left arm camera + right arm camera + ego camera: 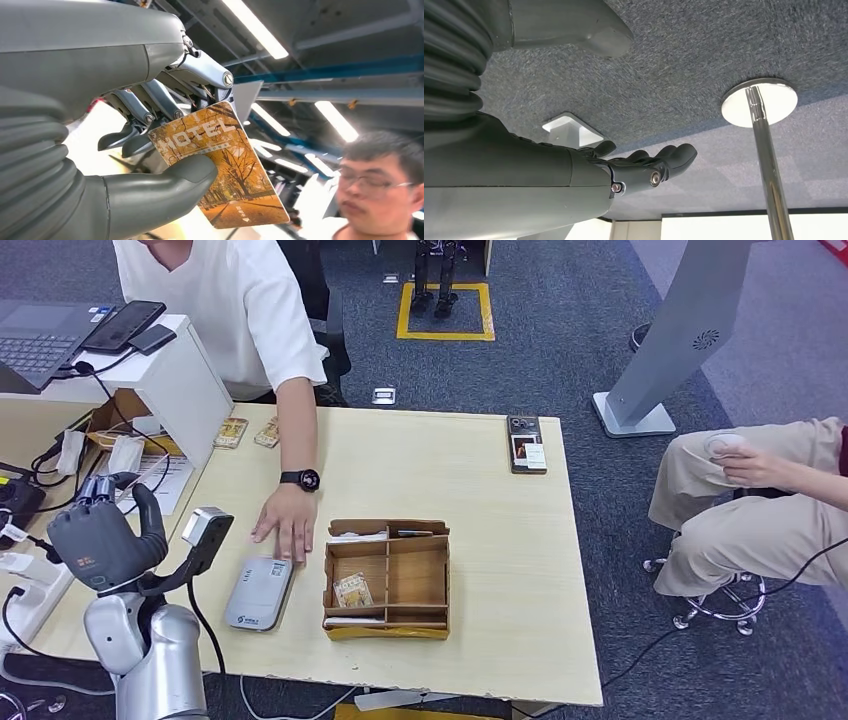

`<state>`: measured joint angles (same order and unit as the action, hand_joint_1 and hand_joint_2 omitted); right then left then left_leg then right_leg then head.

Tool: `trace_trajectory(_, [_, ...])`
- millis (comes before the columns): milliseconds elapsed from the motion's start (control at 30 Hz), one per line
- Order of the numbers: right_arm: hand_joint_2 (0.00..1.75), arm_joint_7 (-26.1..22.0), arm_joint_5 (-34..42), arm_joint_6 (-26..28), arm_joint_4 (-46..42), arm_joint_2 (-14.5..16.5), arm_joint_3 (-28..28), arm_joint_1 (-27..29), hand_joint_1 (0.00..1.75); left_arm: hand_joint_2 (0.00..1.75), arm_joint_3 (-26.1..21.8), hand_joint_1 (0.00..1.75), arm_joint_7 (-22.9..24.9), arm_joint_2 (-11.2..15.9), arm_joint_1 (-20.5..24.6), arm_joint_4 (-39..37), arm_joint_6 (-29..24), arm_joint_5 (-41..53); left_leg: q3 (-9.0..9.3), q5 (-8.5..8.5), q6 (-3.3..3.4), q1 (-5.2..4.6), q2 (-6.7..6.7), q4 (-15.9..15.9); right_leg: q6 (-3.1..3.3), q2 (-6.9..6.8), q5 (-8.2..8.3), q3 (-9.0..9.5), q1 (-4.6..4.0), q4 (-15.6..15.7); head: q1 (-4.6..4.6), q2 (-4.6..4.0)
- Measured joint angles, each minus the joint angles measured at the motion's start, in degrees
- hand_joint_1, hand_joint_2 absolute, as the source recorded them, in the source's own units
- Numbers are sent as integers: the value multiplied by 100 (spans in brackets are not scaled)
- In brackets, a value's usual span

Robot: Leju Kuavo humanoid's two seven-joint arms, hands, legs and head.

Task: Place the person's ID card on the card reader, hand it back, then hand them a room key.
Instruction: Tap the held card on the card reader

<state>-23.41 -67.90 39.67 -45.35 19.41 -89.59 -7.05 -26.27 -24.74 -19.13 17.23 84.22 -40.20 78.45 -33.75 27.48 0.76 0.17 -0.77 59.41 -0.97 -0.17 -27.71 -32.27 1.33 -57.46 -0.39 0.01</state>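
Left robot hand (150, 150) raised at the near-left corner of the worktop (480, 470), thumb pressed against the face of an orange room key (225, 165) printed "HOTEL", darker fingers behind it; the card is pinched near one end, most of its length standing free beyond the thumb. In the head view this robot hand (105, 535) is seen from the back, card hidden behind it. Judgement: the hold is shallow, so a tug at an angle or a quick arm swing could pivot the card out of the pinch and drop it. Just ahead of the robot hand lies the grey card reader (258, 593); the person's hand (287, 527) rests flat on the worktop touching its far edge, not raised to receive. Risk: reaching forward before that hand lifts could strike the wrist or release the card with nobody taking it. Beyond the reader, the cardboard key tray (387, 578), near enough to clip on a wide sweep. Right robot hand (644, 167) hangs over the carpet, fingers extended, holding nothing.
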Motion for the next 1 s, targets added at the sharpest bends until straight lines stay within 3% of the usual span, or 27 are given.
trace_trajectory(167, [175, 66, 3, 0, 0, 0, 0, -3, 0, 175, -31, 175, 864, 132, 6, -495, 1, 464, 1, 0, 0, 0, 0, 0, 0, 0, 0, 0, 0, 0, -1, 0])
trace_trajectory(467, [175, 104, 15, 0, 0, 0, 0, -31, 0, 175, 146, 175, 1753, 358, 7, -1529, 0, 785, 0, 0, 0, 0, 0, 0, 0, 2, 0, -2, 0, 0, 1, 0])
trace_trajectory(733, [175, 103, 39, 0, 0, 0, 0, -35, 0, 175, 402, 175, 2180, 511, 15, -2291, -2, 989, 0, 0, 0, 0, -1, 0, 0, 2, 0, -2, 0, 0, 0, -1])
trace_trajectory(1000, [175, 107, 39, 0, 0, 0, 0, -36, 0, 175, 515, 175, 2295, 592, 15, -2630, -2, 1003, 0, 0, 0, 0, -1, 0, 0, 1, 0, -1, 0, 0, 0, -1])
